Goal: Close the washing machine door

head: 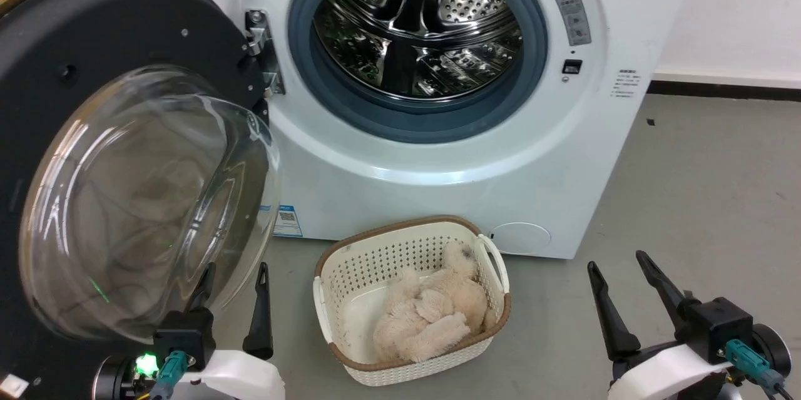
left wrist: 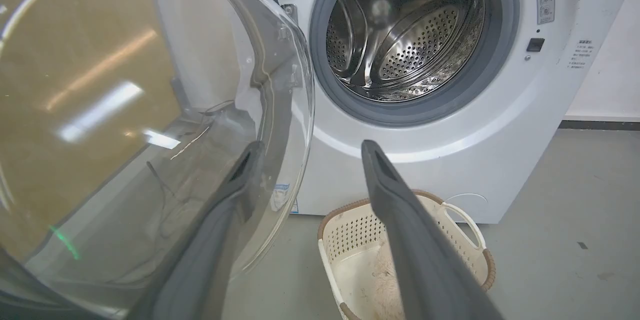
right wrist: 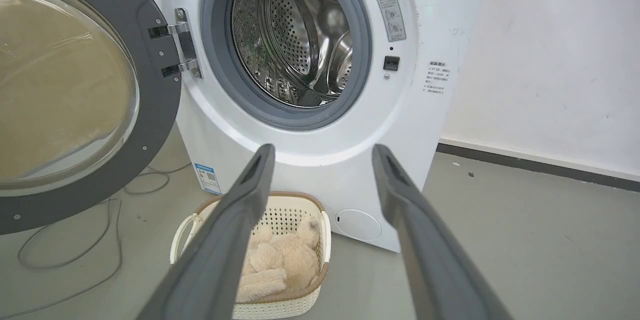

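The washing machine door (head: 125, 156) hung wide open, left of the washing machine (head: 438, 162). The left gripper (head: 236, 268) sat low by its glass bowl (head: 156, 218), fingers apart — the right gripper (head: 616, 260) likewise, holding nothing. It wanted a steady push on the black rim (head: 94, 18), far from the hinge (head: 258, 43).

Left gripper (head: 236, 271) and right gripper (head: 616, 261) sit low, jaws spread apart.

Washing machine (head: 438, 162): top cut off by upper edge. Washing machine door (head: 94, 30), left of washing machine: rim cut off at left and bottom edges. Left hand (head: 236, 267): one finger behind door glass, outline smeared. Label (head: 572, 17) on washing machine front: print too small to read. Fluffy beige heap (head: 432, 315) in basket (head: 400, 228) before washing machine: kind unclear.
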### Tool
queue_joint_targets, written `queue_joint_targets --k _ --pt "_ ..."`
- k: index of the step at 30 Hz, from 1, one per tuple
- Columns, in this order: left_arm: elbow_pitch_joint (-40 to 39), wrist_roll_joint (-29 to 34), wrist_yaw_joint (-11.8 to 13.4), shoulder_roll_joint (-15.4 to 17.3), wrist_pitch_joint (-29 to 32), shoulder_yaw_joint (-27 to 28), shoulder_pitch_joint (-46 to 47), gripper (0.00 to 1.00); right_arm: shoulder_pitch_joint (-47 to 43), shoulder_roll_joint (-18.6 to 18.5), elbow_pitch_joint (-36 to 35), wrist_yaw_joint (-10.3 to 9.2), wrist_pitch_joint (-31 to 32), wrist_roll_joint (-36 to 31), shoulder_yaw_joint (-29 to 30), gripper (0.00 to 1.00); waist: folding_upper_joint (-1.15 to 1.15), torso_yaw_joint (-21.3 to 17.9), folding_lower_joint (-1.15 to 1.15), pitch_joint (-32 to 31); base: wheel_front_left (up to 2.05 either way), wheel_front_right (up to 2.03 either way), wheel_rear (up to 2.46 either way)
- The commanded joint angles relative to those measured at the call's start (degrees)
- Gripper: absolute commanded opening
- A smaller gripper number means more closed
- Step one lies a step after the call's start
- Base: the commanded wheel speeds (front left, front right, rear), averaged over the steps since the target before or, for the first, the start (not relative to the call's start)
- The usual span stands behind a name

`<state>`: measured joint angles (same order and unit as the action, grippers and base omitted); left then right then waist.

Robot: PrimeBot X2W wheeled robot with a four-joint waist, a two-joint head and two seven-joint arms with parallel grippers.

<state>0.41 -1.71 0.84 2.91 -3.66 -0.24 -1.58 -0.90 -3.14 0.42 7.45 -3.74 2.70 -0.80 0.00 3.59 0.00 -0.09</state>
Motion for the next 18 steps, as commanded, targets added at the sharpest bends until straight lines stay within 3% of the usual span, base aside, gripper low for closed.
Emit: queue_joint_targets --k 1,18 --pt "0.0 -0.3 0.2 0.0 -0.8 0.2 -0.7 1.0 -0.4 0.1 0.1 0.01 -0.7 0.8 -0.3 1.0 0.0 0.7 0.0 -0.1 0.0 0.0 0.0" --pt "-0.4 -1.0 0.7 0.0 -2.7 0.8 -1.8 1.0 -0.8 0.1 0.8 0.01 -2.6 2.1 -1.6 1.0 0.0 6.1 0.0 -0.5 0.0 0.0 0.0"
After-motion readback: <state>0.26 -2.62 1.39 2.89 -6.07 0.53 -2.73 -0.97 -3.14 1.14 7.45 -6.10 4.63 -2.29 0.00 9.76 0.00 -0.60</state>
